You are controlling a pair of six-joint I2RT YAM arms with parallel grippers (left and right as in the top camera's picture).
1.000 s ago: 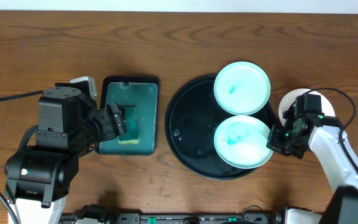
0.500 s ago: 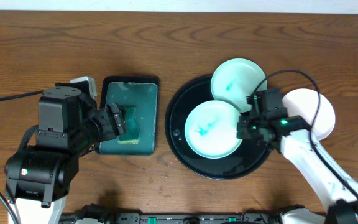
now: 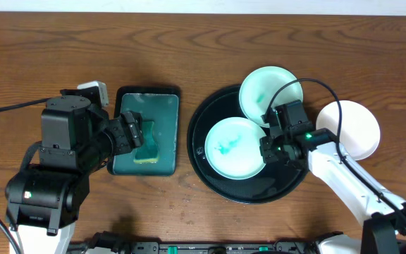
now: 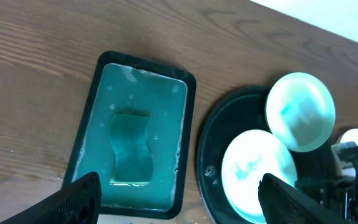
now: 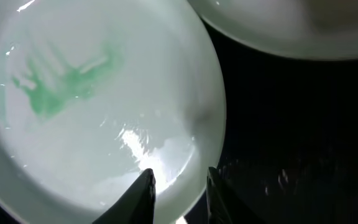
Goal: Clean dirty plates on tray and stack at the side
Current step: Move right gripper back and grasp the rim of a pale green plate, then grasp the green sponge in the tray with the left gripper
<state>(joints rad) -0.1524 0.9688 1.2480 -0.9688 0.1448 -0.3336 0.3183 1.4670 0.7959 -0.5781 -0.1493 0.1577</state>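
Plate (image 5: 98, 99) rim between tool (image 5: 179, 179) tips, close-up

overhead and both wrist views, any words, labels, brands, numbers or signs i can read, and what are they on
None: no readable text, number or logo in any view.
The plates, round tray, rectangular tray and sponge carry no print.
The left arm and right arm show no legible marking; the green light is a lamp, not a sign.

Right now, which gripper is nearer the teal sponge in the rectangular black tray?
Left. The left gripper hovers beside the sponge; the right gripper is over the round black tray.
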